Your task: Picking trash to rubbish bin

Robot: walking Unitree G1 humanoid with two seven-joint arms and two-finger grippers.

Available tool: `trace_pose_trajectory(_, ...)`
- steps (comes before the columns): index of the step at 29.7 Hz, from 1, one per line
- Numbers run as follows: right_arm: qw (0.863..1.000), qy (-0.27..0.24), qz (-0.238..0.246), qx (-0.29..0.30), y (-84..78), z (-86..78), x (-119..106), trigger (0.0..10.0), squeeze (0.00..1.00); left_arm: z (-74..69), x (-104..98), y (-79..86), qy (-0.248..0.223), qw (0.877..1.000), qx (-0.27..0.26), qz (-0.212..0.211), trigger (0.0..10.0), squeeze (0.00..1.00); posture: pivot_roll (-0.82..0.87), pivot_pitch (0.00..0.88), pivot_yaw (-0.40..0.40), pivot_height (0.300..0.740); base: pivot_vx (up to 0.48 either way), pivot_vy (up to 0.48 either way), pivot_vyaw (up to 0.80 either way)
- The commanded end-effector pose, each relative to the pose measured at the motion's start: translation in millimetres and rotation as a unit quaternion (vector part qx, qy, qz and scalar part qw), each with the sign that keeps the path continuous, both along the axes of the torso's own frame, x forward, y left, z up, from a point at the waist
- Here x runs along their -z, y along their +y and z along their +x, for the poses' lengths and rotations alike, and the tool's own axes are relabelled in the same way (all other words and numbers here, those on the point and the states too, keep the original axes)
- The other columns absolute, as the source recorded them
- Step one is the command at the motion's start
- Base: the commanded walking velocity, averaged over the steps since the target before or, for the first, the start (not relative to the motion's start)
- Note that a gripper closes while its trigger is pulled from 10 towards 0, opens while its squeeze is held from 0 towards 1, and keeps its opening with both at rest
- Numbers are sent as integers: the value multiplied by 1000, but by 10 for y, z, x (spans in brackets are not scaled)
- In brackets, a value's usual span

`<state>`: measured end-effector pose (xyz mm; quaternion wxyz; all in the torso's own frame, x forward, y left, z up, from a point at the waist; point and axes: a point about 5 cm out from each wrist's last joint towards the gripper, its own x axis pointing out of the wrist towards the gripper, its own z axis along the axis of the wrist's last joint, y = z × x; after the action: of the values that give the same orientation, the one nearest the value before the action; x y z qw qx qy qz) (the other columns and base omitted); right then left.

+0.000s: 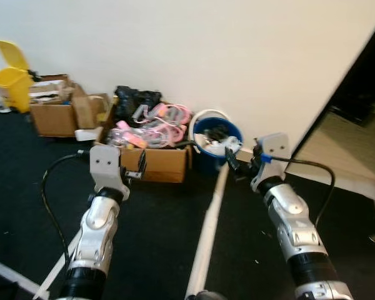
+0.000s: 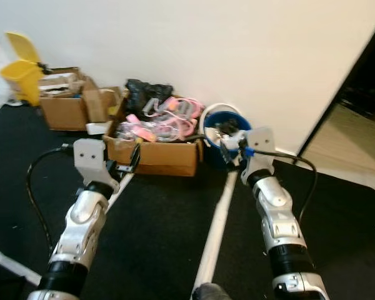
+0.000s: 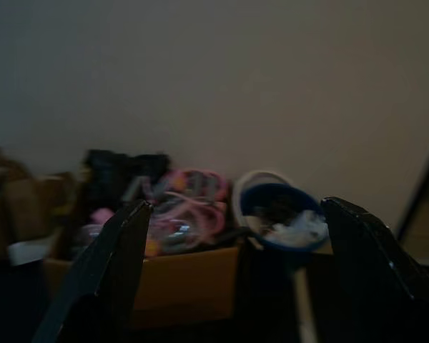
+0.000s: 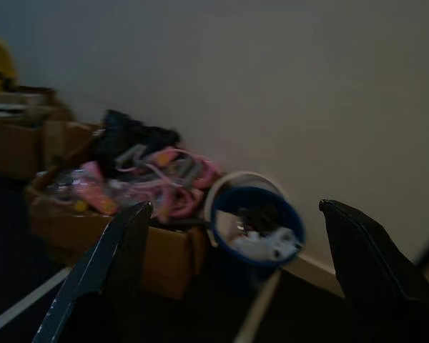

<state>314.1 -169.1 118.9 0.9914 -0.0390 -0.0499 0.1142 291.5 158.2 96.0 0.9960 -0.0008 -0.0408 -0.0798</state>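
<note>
both arms raised toward the blue bin by the wall

i judge this as the end of a drop-off or the approach to one: my right gripper [image 1: 237, 164] hangs just in front of the blue bin [image 1: 216, 132], right of centre in the head view, and from my right wrist i see its two black fingers [image 4: 100, 275] spread wide with nothing between them. the bin sits just above and between those fingers, against the white wall, already holding white and dark scraps [image 4: 261, 239].

my left gripper [image 1: 136, 169] is up at the middle left of the frame, close before the cardboard box [image 1: 155, 162], and its fingers [image 3: 104, 275] are also released and empty. the box is full of pink stuff [image 1: 153, 125] with a black bag [image 1: 136, 100] at its back, and it stands touching or just beside the bin's left side.

no loose trash on the black floor [image 1: 162, 244] is plain to me here. the next move, i think, calls for finding another piece and turning toward it. a yellow bin [image 1: 9, 78] stands in the upper left corner, well apart.
</note>
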Motion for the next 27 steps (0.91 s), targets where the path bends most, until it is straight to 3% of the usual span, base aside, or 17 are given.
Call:
trace_pose_trajectory(1,1000,6,5,-5,16,-13,43,10000,0,-7,38,10,7,1000,1,-2,10000,0,23,0,-15,740,0,0,-781)
trace_pose_trajectory(8,1000,5,7,-5,11,-15,43,10000,0,-4,46,13,10,1000,2,-5,10000,0,23,0,-15,740,0,0,-756)
trace_pose_trajectory(17,1000,1,10,-6,12,-17,14,10000,0,-3,33,9,3,1000,8,-6,10000,0,18,0,-15,740,0,0,0)
trace_pose_trajectory(27,1000,4,9,-9,19,-18,14,10000,0,29,-37,-19,-18,1000,22,-5,10000,0,12,0,-21,740,0,0,-800)
